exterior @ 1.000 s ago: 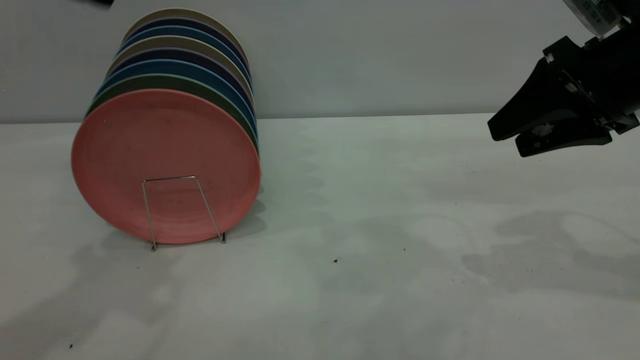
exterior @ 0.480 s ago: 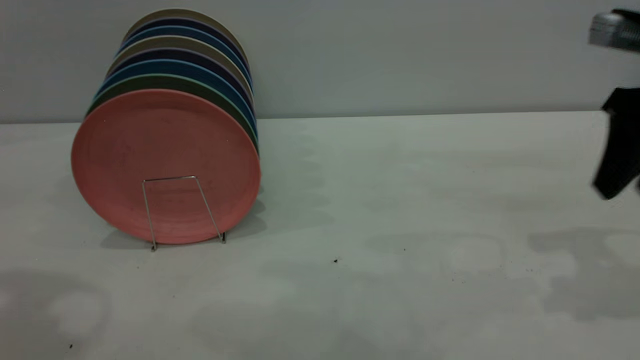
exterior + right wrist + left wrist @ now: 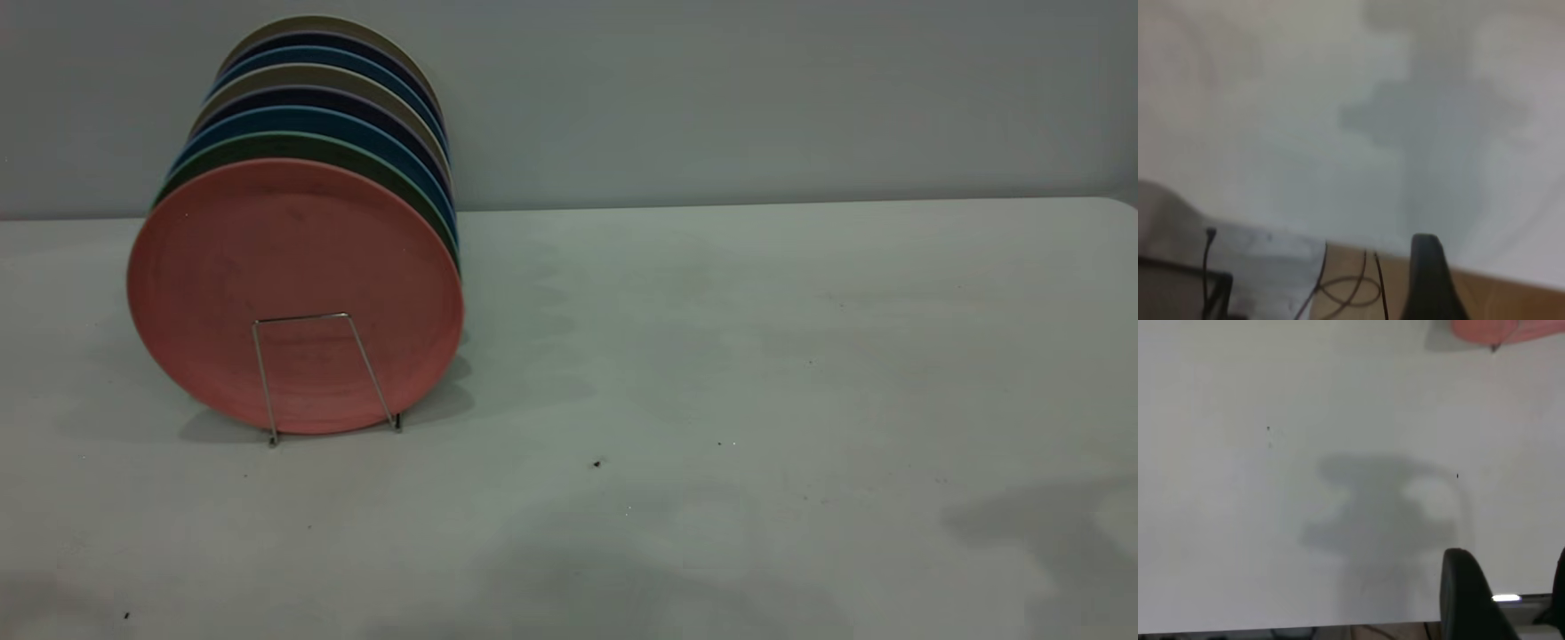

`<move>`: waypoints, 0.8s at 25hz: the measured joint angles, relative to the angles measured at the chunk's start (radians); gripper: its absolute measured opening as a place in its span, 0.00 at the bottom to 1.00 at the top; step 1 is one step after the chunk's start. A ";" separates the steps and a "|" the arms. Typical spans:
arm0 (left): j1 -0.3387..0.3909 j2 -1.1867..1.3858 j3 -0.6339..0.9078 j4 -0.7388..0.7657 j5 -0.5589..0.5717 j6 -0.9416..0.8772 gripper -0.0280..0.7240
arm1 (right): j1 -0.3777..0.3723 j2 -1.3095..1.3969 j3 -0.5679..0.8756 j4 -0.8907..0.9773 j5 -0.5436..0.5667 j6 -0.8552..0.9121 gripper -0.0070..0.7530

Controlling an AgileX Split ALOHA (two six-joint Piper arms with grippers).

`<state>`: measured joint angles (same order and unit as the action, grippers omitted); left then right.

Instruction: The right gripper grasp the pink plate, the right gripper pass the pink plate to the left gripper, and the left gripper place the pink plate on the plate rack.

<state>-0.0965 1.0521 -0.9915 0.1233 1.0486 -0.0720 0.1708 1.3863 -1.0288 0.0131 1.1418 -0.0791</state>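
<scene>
Standing upright, the pink plate (image 3: 293,293) fronts the plate rack (image 3: 320,378).
Neither gripper holds anything; the plate may tip forward, seemingly held by one loop.

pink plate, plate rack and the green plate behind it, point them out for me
pink plate (image 3: 293,258), exterior view, on its flat front face.
plate rack (image 3: 302,316), exterior view, top bar of the front wire loop.
green plate (image 3: 267,145), exterior view, its exposed upper rim.
</scene>
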 joint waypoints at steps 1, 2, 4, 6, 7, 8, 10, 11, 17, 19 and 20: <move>0.000 -0.039 0.018 -0.002 0.002 0.001 0.51 | 0.000 -0.033 0.000 -0.005 0.035 0.001 0.68; 0.000 -0.079 0.042 -0.007 0.005 0.001 0.53 | 0.000 -0.062 0.000 -0.007 0.056 0.001 0.68; 0.000 -0.153 0.088 -0.017 0.007 0.001 0.58 | 0.000 -0.136 0.002 -0.006 0.071 0.003 0.68; 0.000 -0.233 0.136 -0.023 0.008 0.000 0.65 | 0.000 -0.216 0.020 0.003 0.075 0.002 0.68; 0.000 -0.266 0.158 -0.023 0.011 -0.004 0.69 | 0.000 -0.265 0.034 0.012 0.078 0.002 0.68; 0.000 -0.304 0.176 -0.024 0.012 -0.011 0.71 | 0.000 -0.316 0.052 0.024 0.082 0.002 0.68; 0.000 -0.380 0.215 -0.025 0.029 -0.026 0.74 | 0.000 -0.413 0.091 0.052 0.088 -0.002 0.68; 0.000 -0.411 0.230 -0.025 0.037 -0.030 0.75 | 0.000 -0.467 0.112 0.067 0.089 -0.010 0.68; 0.000 -0.638 0.318 -0.025 0.070 -0.044 0.76 | 0.000 -0.767 0.214 0.099 0.098 -0.110 0.68; 0.000 -0.711 0.347 -0.025 0.086 -0.044 0.76 | 0.000 -0.867 0.251 0.101 0.098 -0.136 0.68; 0.000 -0.750 0.364 -0.025 0.096 -0.045 0.76 | 0.000 -0.907 0.267 0.102 0.098 -0.143 0.68</move>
<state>-0.0965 0.3016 -0.6275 0.0980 1.1447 -0.1171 0.1708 0.4796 -0.7615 0.1154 1.2402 -0.2218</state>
